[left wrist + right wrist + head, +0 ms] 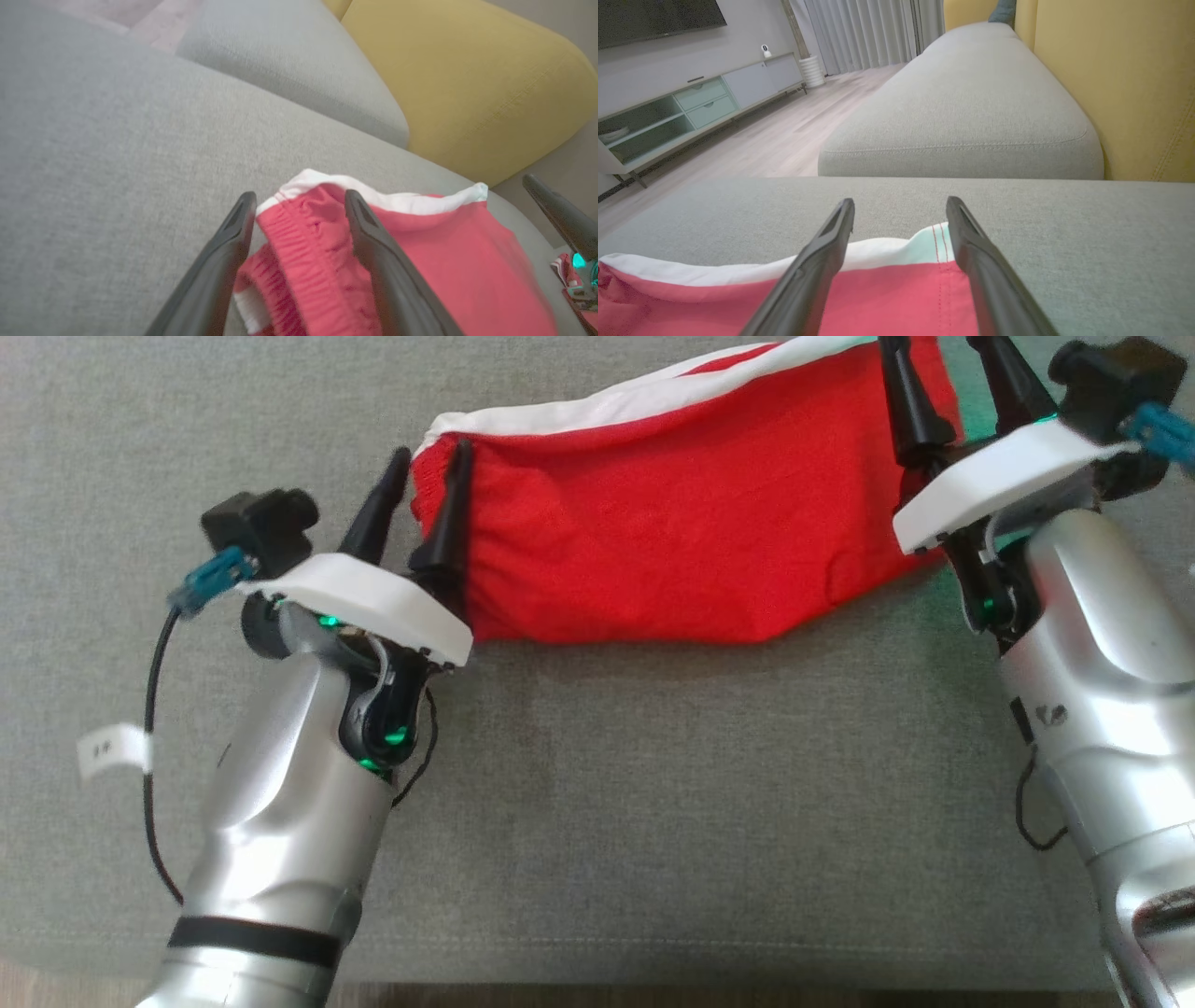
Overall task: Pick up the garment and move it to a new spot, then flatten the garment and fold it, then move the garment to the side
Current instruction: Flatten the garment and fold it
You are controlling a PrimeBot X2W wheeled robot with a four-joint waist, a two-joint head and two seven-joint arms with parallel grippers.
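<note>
A red garment (672,523) with a white band (597,406) along its far edge lies stretched sideways on a grey sofa cushion (597,803), set towards the back of the seat and slanting from the robot's left up towards its right. A broad stretch of bare grey fabric runs between the garment's near hem and the cushion's front edge (653,980), and more open seat lies off the garment's left end. Seen from the right wrist, the seat carries on past the white band to a second cushion (962,107), with a yellow backrest (1134,93) alongside and a wooden floor (775,126) and low cabinet (691,107) beyond. The left gripper (429,462) sits at the garment's gathered left end with its two dark fingers spread apart: one stands just off the cloth over the grey seat, the other over the red fabric, and the ruched hem lies loose between them, not pinched. The right gripper (943,364) is at the opposite end, its fingers likewise wide apart above the red cloth near the white band, gripping nothing. Whether any fingertip rests on the fabric cannot be told.
</note>
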